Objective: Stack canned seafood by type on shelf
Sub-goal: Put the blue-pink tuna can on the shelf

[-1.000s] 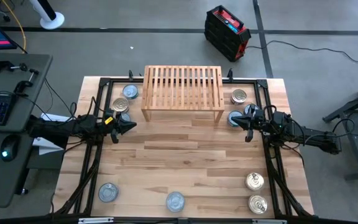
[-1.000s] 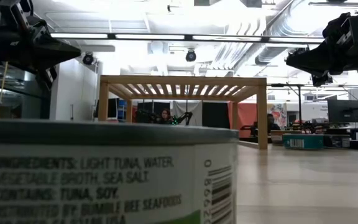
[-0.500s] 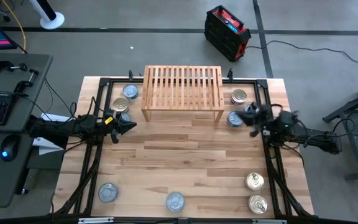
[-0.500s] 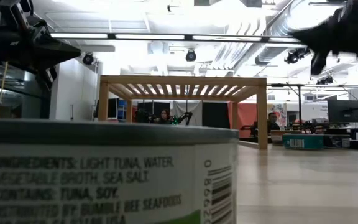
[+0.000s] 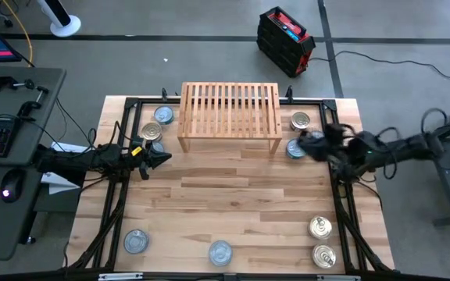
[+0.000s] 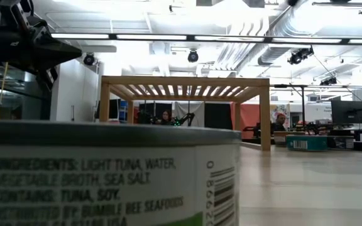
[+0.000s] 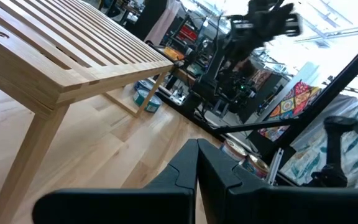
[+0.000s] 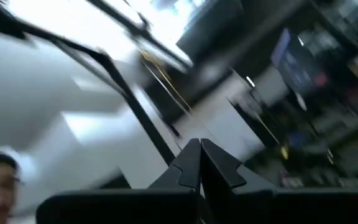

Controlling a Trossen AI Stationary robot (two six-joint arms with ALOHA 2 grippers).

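The right gripper (image 5: 301, 148) has its fingers (image 8: 197, 163) pressed together with nothing between them; it hangs blurred over the right rear of the tabletop (image 5: 233, 203), just past the shelf's right end, and it is well clear of the cans below. Its wrist view shows only smeared room and ceiling beyond the closed tips, with part of a person at one edge. The left gripper (image 5: 162, 158) waits at the left side, its fingers (image 7: 194, 168) also shut and empty, pointing toward the shelf (image 5: 229, 117), which stands at the rear middle with its slatted top bare. Around it lie the cans — a silvery-blue one (image 5: 163, 115) and a gold one (image 5: 151, 131) by the shelf's left leg, with another beside the left arm partly hidden by it; a gold can (image 5: 300, 120) and a blue-lidded can (image 5: 294, 149), half covered by the right gripper, near the right leg. Along the front edge sit two silvery-blue cans (image 5: 136, 240) and (image 5: 220, 252), and two gold cans (image 5: 321, 227) and (image 5: 324, 255) — the low view is largely blocked by the label of a tuna can (image 6: 105, 176) pressed close to the lens.
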